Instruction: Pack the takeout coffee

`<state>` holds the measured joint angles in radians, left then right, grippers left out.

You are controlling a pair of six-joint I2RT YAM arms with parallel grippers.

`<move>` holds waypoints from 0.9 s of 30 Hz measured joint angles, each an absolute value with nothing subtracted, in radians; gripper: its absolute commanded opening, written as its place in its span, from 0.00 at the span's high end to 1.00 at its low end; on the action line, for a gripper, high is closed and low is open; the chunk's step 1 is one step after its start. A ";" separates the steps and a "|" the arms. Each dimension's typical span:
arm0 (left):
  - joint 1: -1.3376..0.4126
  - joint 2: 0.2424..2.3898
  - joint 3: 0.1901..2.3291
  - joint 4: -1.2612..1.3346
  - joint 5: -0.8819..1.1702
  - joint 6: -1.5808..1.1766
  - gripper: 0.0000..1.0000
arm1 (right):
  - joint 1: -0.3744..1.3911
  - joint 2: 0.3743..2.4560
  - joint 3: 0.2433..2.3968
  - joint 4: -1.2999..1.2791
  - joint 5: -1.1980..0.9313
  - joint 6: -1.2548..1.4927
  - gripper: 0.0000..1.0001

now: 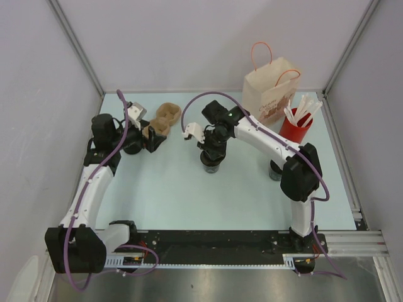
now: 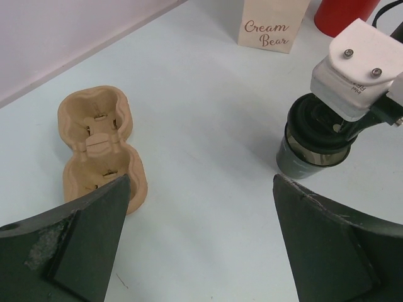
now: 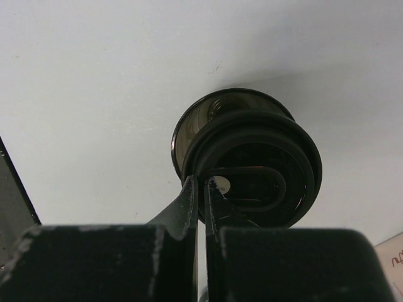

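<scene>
Right gripper [image 3: 201,189] nips rim of takeout coffee [image 3: 252,141], centre frame | I see left gripper [image 2: 201,182] wide, lower edge

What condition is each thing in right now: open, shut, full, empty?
left gripper: open, empty.
right gripper: shut on lid.
lid: askew over coffee cup, not seated.
coffee cup: upright, partly uncovered.
cup carrier: both wells empty.
paper bag: upright.
red cup: upright, holding white sticks.

The right arm [image 1: 264,135] hides most of the takeout coffee [image 1: 211,166] from above and part of another black cup [image 1: 274,173]; the left wrist view crops the paper bag [image 2: 267,25].
</scene>
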<state>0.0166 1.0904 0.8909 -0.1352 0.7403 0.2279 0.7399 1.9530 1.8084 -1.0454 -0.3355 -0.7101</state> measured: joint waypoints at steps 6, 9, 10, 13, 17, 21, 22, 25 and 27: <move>0.017 1.091 0.882 -0.135 0.740 0.226 0.01 | 0.737 1.953 1.808 -1.052 -0.372 -0.710 1.00; 0.017 1.091 0.882 -0.135 0.740 0.226 0.01 | 0.744 1.953 1.808 -1.051 -0.378 -0.710 1.00; 0.017 1.091 0.882 -0.135 0.740 0.226 0.01 | 0.747 1.953 1.808 -1.050 -0.379 -0.710 1.00; 0.017 1.091 0.882 -0.135 0.740 0.226 0.01 | 0.755 1.953 1.806 -1.048 -0.377 -0.710 1.00; 0.017 1.091 0.879 -0.135 0.740 0.226 0.01 | 0.766 1.954 1.795 -1.042 -0.368 -0.709 1.00; 0.017 1.092 0.879 -0.134 0.740 0.226 0.01 | 0.772 1.954 1.790 -1.041 -0.356 -0.709 1.00; 0.017 1.092 0.879 -0.134 0.740 0.226 0.01 | 0.772 1.954 1.790 -1.040 -0.355 -0.709 1.00; 0.017 1.092 0.879 -0.134 0.740 0.226 0.01 | 0.773 1.954 1.786 -1.039 -0.355 -0.709 1.00; 0.017 1.092 0.879 -0.134 0.741 0.226 0.01 | 0.773 1.955 1.783 -1.037 -0.353 -0.709 1.00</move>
